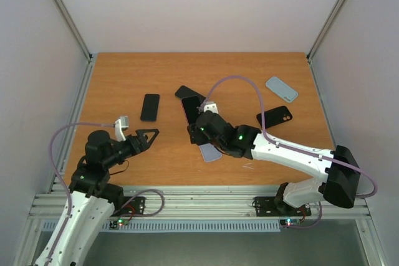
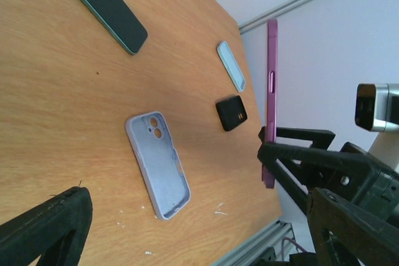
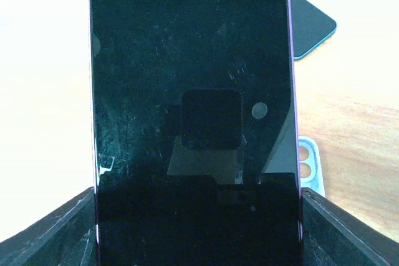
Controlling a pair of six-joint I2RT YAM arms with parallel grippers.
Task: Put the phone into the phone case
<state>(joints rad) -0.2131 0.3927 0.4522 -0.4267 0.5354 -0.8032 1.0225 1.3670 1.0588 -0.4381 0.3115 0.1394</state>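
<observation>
Right claw [image 3: 198, 219] is clamped on the purple phone [image 3: 190, 79], fingers [image 3: 47, 238] pressing its two long edges, dark screen filling my wrist view. From the left wrist camera I see the phone standing on end, edge-on, lifted off the tabletop [image 1: 124, 73]. The lavender phone case [image 2: 159, 165] lies flat just below and beside it, open side up, camera cutout toward the far end, with nothing in it; in the top view it peeks out from under the right wrist. Left claw [image 1: 149, 135] hangs spread apart with nothing between its fingers, near the front left, pointed at the right claw. Farther out: a teal-edged phone [image 2: 103, 5] face up at mid-left, a black case [image 2: 231, 113] and a pale blue case [image 2: 231, 65] toward the far right, apart from each other.
</observation>
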